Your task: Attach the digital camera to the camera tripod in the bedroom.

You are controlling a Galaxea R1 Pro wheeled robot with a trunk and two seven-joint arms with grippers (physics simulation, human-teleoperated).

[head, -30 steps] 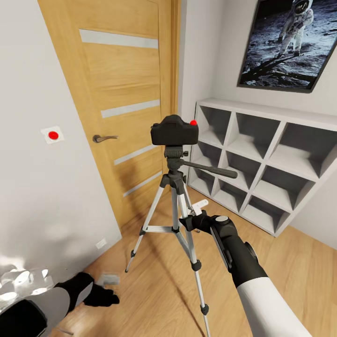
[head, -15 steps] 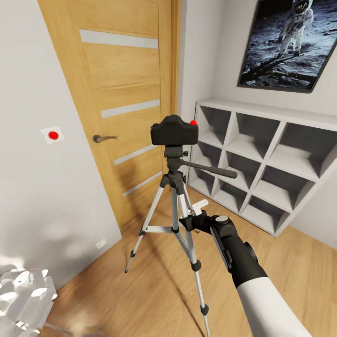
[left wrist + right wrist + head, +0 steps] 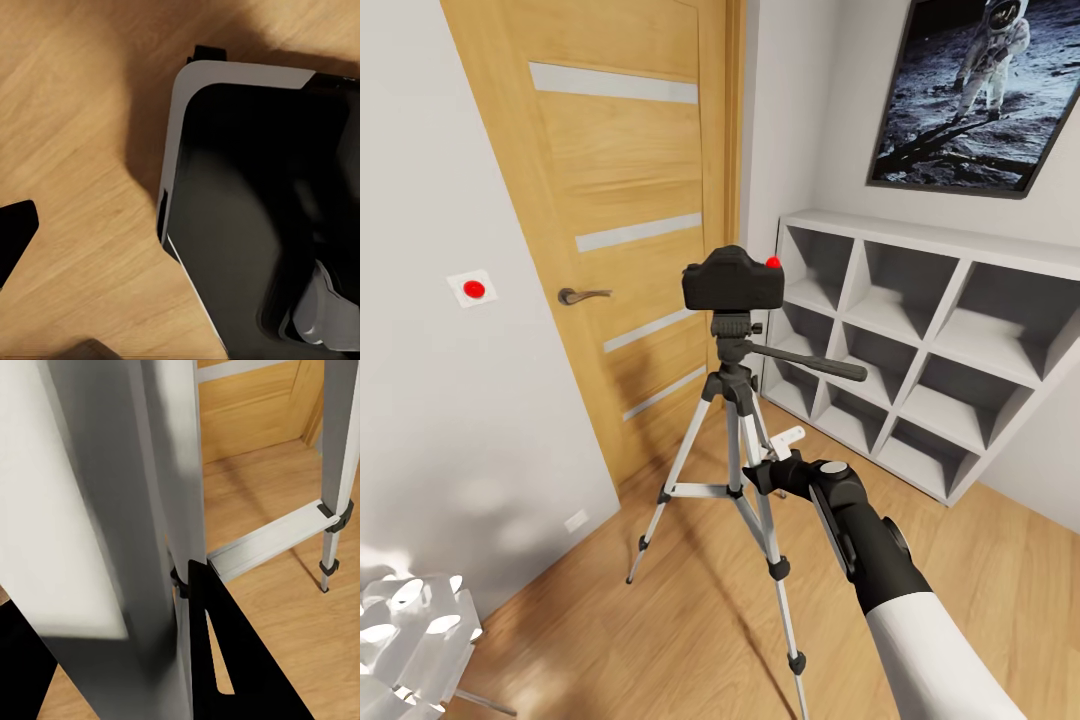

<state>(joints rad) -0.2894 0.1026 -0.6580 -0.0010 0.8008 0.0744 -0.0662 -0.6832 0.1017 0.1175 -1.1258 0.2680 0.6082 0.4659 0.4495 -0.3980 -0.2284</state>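
We see a light wood plank floor (image 3: 690, 620). The camera tripod (image 3: 732, 470) stands on it, feet spread. A white cube shelf (image 3: 920, 340) sits on it by the wall.

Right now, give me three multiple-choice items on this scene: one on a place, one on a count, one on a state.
1. Where is the digital camera?
A. On the floor
B. On top of the camera tripod
C. In the white cube shelf

2. How many pale stripes show on the wooden door?
A. Four
B. Two
C. Six

3. What is the state of the wooden door?
A. Wide open
B. Off its hinges
C. Closed

Answers: 1 B, the camera sits on the tripod's head in the head view. 2 A, four pale bands cross the door. 3 C, the door lies flush in its frame.
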